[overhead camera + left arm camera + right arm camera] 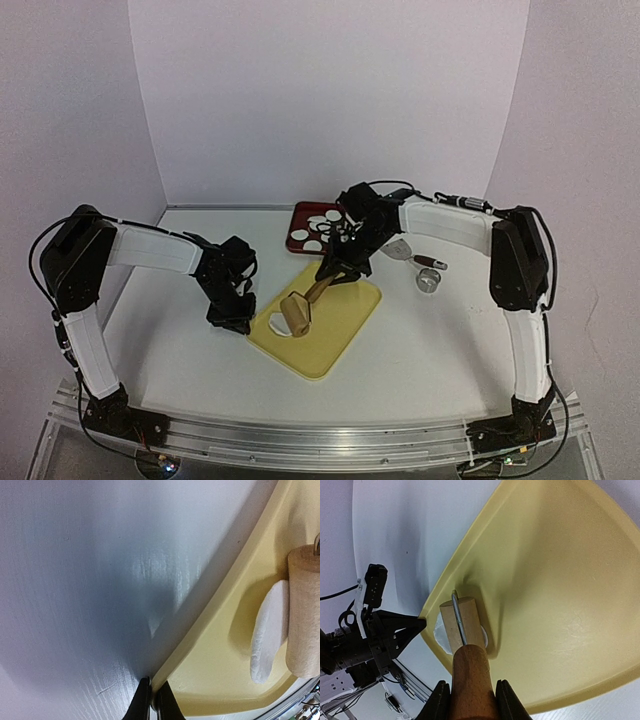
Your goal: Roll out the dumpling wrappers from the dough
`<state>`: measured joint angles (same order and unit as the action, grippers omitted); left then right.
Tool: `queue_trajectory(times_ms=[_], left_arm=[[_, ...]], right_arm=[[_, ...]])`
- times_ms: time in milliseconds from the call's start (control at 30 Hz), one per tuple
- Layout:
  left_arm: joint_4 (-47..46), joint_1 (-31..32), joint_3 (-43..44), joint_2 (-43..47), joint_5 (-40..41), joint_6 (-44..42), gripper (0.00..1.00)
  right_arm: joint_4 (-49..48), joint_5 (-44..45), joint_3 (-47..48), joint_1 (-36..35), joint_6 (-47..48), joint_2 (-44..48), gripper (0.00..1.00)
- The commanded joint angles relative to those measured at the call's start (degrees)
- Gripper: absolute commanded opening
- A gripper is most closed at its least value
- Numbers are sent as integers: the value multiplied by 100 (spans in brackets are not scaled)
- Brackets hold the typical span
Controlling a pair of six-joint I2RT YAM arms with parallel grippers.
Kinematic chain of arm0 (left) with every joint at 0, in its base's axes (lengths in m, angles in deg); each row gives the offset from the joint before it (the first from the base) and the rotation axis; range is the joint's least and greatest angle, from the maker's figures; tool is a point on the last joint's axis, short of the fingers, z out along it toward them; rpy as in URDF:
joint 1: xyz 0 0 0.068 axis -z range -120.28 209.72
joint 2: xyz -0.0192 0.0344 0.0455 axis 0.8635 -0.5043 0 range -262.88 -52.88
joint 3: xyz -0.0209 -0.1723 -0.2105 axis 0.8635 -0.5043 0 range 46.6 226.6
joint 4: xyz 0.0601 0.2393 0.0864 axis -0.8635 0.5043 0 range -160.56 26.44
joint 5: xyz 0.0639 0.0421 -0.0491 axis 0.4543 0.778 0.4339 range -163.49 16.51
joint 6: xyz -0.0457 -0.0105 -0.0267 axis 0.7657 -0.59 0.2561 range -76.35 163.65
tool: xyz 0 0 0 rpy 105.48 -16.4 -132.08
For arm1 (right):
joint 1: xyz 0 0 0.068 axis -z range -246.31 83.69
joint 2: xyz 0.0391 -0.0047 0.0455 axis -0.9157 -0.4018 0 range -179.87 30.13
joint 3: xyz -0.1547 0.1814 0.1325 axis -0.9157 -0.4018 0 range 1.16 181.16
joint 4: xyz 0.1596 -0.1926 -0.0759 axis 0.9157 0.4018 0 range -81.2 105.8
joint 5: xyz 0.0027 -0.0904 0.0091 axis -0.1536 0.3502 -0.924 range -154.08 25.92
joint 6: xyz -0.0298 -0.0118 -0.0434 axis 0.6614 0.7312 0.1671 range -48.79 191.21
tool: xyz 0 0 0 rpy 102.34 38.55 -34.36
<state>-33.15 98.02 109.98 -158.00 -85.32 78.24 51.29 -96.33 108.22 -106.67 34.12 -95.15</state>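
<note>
Inspector: Dough (270,630) lay at the board's left end, under the roller (305,615). Right gripper (472,700) clamped the handle (470,670); left gripper (152,703) was shut at the board (215,675) edge.
Assessor: Even, level pressure was advisable.

A robotics lab bench is showing here: plain white panels (330,100) are enclosing a white table (430,350), a left arm (150,250) and a right arm (450,225) are standing bolted to an aluminium rail (320,437), and bare cables (33,265) are looping alongside.

Yellow board (338,322) under wooden roller (296,316), red tray (294,228) behind, ring cutter (428,281) rightward
</note>
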Motion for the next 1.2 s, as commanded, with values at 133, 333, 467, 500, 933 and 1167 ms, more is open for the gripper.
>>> queue_trajectory(times_ms=[133,333,467,500,933,1167], left_arm=[[-165,72,138,79,15,51,0],[-117,72,164,52,15,164,0],[-147,72,191,49,-20,277,0],[-160,72,186,58,-32,299,0],[-18,71,24,191,189,427,0],[-57,73,66,129,147,379,0]], right_arm=[[280,375,264,-481,49,-747,0],[492,376,592,-675,32,-1035,0],[541,451,571,-750,3,-1081,0],[542,514,521,-754,-24,-1069,0],[656,1684,-1179,-144,-369,-69,0],[673,1241,-627,-478,-153,-612,0]])
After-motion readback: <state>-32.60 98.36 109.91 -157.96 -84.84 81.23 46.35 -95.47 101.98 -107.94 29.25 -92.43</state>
